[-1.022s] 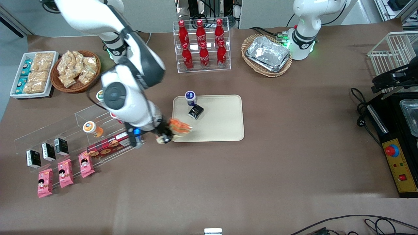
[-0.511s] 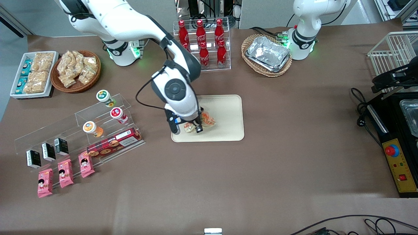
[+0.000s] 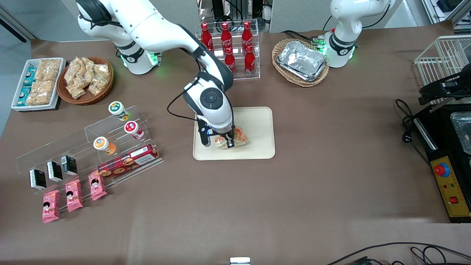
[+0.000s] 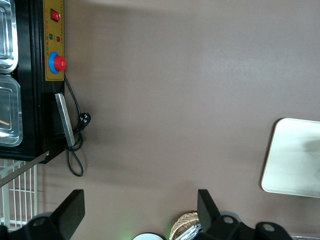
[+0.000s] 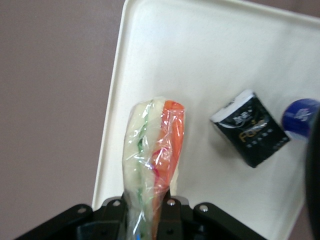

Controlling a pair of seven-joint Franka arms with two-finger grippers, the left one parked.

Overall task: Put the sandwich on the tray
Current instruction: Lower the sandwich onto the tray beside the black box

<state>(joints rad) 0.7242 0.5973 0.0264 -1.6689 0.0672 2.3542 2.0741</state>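
Since a moment ago, the end effector (image 3: pixel 229 142) has carried the sandwich (image 3: pixel 237 139) farther in over the tray (image 3: pixel 257 125), and it remains clamped on the wrapped wedge. A black carton (image 5: pixel 251 128) lies nearby on the tray. Judging by this, only lowering and release seem left.

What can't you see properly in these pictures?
- Front view: the black packet and blue-capped cup on the tray are hidden by the working arm.
- Front view: the gripper covers part of the sandwich, so whether it touches the tray is unclear.
- Right wrist view: the sandwich's held end is cut off by the picture's edge; the cup is half cut off too.
- Left wrist view: only one end of the tray shows.
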